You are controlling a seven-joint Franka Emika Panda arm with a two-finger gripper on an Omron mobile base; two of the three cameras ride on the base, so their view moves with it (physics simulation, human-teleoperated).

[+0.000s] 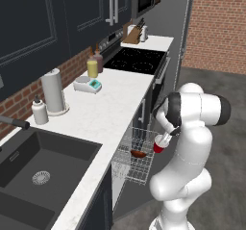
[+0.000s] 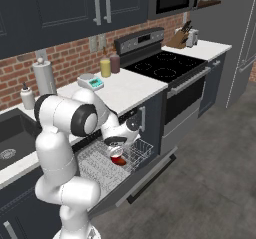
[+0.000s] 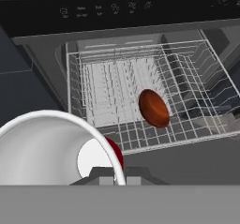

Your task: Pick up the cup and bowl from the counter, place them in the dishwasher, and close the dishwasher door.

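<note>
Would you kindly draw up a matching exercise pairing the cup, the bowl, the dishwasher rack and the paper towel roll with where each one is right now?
Things:
1. cup
2. bowl
3. dishwasher rack
4. paper towel roll

Places:
A. standing on the counter near the sink
B. lying in the wire rack
C. held in the claw over the rack's front edge
D. pulled out from under the counter

Pairs: 1-C, 2-B, 3-D, 4-A

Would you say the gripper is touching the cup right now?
Touching. In the hand view the gripper is shut on the cup's white rim, one finger each side.
</note>
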